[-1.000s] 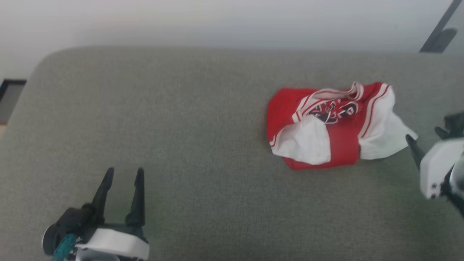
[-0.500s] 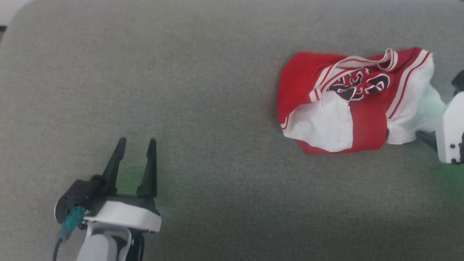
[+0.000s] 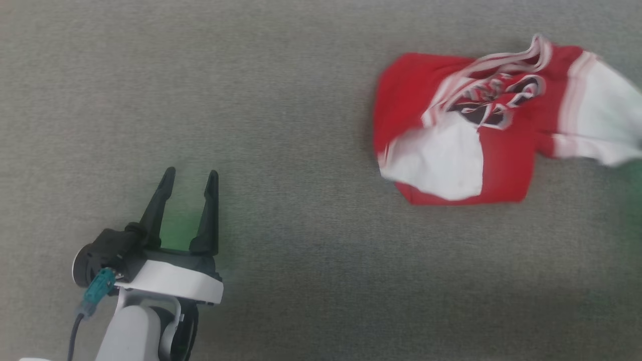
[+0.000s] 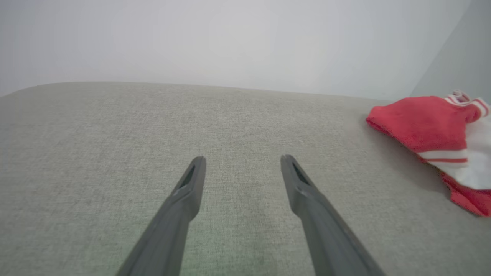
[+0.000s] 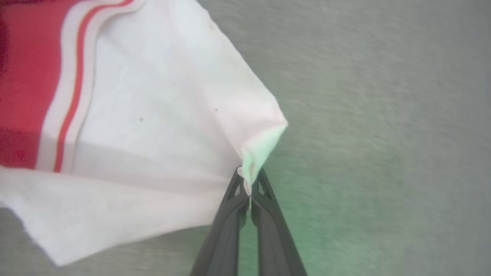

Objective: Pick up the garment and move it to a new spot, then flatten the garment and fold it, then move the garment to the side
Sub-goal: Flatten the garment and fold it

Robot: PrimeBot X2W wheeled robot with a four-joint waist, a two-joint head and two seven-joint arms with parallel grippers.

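Observation:
The garment [image 3: 471,125], a crumpled red shirt with white sleeves, striped trim and dark lettering, lies at the right of the grey fabric surface [image 3: 301,150]. One white sleeve [image 5: 153,126] is stretched rightward, and my right gripper [image 5: 248,180] is shut on that sleeve's edge. At the lower left my left gripper [image 3: 189,176] stands open, far from the shirt, nothing between its fingers. In the left wrist view that same left gripper [image 4: 241,161] points across bare fabric, with the garment [image 4: 433,126] at the right edge.
The grey surface [image 4: 115,134] ends at a rounded far edge below a pale wall [image 4: 230,38].
The head camera has tilted down, so the picture shifted. My right gripper has shut on the white sleeve, which is now pulled out to the right. The left gripper stays open.

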